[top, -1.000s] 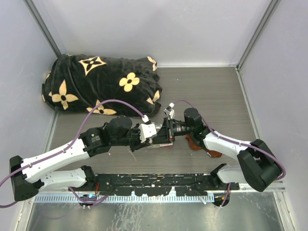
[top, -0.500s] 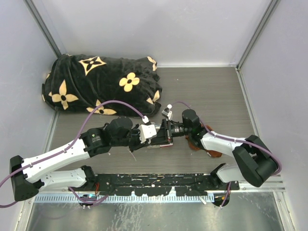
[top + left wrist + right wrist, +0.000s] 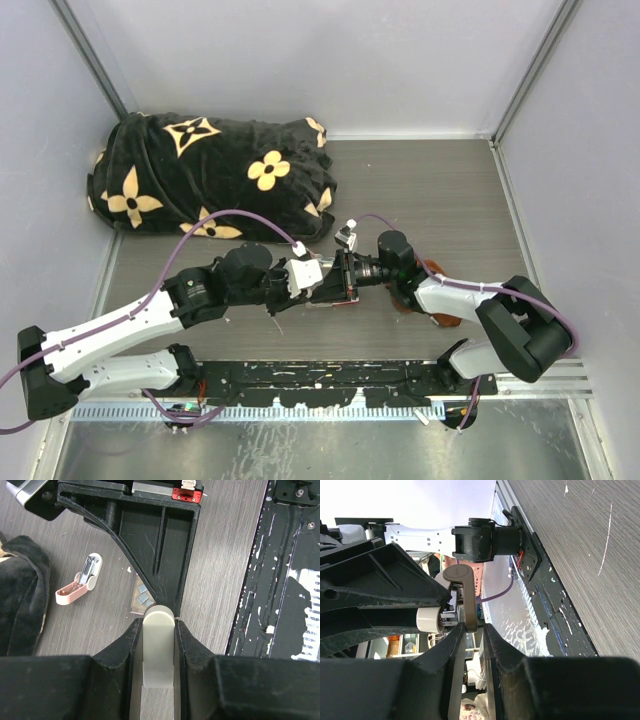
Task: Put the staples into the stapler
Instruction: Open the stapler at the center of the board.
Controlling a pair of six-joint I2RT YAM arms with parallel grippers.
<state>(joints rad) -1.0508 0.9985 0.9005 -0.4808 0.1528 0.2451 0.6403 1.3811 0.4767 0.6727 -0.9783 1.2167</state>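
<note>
No lettering can be read anywhere; the black blanket (image 3: 210, 175) bears only tan flower motifs.

Bright, even light overhead; the wrist cameras go dark and soft up close.

In the top view, diffuse light from above leaves the desk (image 3: 440, 190) and the white walls free of glare. Only faint shadows lie under the arms, and the folds of the black blanket (image 3: 200, 170) sink into darkness. In the left wrist view the left gripper (image 3: 159, 625) is an underexposed, blurred black mass either side of the pale stapler, while the wood grain and the other stapler (image 3: 87, 575) beyond are sharp. In the right wrist view the background at upper left burns out to white and the right gripper (image 3: 472, 630) is dark and soft, but the desk grain at right is crisp.
</note>
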